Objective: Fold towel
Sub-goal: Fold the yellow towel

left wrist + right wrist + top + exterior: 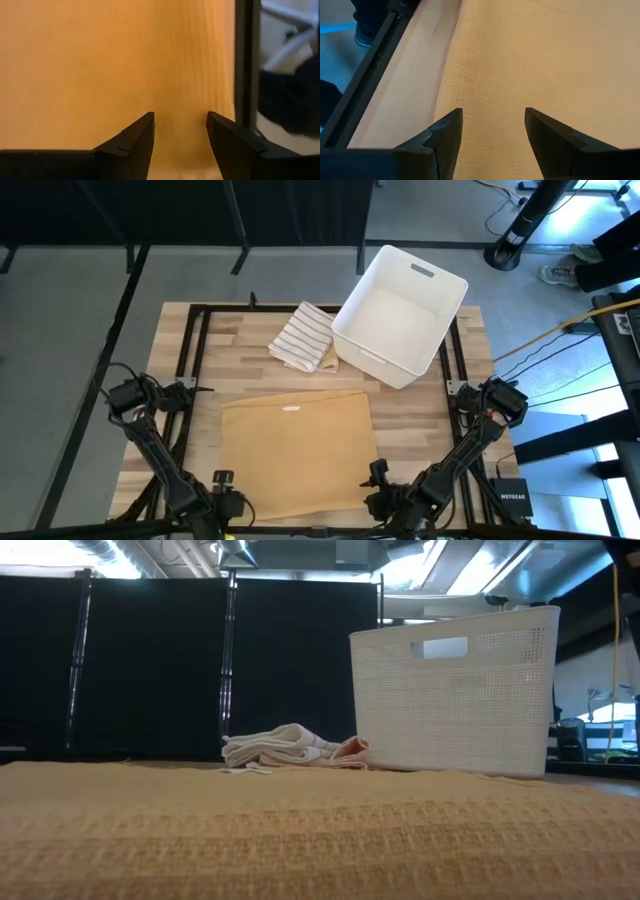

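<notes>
Wooden table bears an empty white basket beside the tan towel; both grippers' jaws gape open.

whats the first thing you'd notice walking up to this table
A flat tan waffle-weave towel fills the near middle of the wooden table. Behind it a white perforated plastic basket sits tilted at the far right, with a crumpled striped cloth beside it.

Non-task items noted on the table.
A white basket stood at one o'clock; a striped cloth, bunched, lay touching its nine o'clock side.
</notes>
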`<action>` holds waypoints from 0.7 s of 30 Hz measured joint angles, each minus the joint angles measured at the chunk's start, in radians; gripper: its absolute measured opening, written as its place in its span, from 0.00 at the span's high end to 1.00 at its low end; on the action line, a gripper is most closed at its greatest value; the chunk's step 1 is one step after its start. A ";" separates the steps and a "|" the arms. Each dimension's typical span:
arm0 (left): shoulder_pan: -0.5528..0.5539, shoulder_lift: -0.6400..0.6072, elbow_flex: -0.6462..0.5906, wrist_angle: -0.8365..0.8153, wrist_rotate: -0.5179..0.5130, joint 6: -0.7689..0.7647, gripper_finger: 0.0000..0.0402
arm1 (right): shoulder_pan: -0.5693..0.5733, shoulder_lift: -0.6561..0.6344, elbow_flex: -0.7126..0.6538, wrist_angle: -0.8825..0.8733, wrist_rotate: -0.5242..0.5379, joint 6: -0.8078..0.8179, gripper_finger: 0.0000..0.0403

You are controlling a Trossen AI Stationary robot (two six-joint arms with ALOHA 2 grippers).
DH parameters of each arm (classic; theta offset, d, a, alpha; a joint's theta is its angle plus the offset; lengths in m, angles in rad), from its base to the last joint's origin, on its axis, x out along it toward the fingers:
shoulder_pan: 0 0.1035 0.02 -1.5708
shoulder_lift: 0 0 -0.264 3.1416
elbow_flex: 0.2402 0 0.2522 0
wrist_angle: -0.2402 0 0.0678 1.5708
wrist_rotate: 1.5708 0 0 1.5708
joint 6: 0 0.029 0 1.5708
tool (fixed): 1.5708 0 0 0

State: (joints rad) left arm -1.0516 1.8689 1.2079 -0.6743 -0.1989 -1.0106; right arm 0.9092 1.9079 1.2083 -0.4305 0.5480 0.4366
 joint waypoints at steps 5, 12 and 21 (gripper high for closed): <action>0.014 -0.017 0.027 0.039 0.072 -0.077 0.57 | 0.000 0.000 0.000 0.006 -0.017 0.000 0.46; -0.011 -0.007 0.027 0.070 0.076 -0.076 0.57 | 0.000 0.006 0.000 0.010 -0.097 -0.023 0.46; -0.010 0.038 0.026 0.063 0.087 -0.080 0.57 | 0.000 0.006 0.000 -0.002 -0.175 -0.017 0.46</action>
State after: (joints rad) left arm -1.0618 1.9072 1.2343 -0.6117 -0.1123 -1.0908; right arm 0.9092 1.9141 1.2083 -0.4328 0.3725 0.4197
